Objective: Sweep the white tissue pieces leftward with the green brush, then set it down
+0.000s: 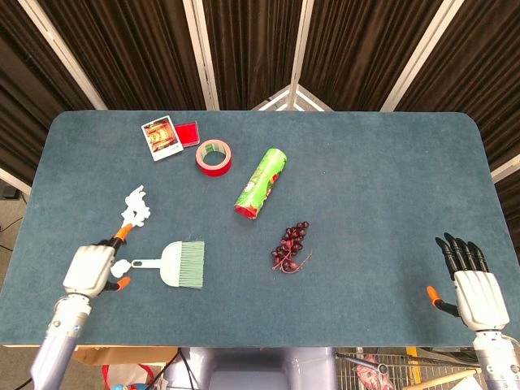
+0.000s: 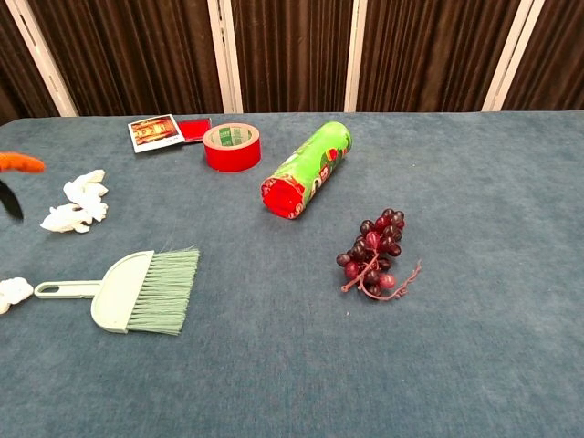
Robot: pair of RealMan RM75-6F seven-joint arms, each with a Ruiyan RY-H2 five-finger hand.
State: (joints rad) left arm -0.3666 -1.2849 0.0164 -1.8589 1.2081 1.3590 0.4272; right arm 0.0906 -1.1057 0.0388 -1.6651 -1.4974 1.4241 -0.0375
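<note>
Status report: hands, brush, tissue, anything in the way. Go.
Left hand open beside the brush handle; right hand open, idle. Brush flat on the table. Two tissue pieces, one behind the left hand, one at the handle end. Nothing in the way.
</note>
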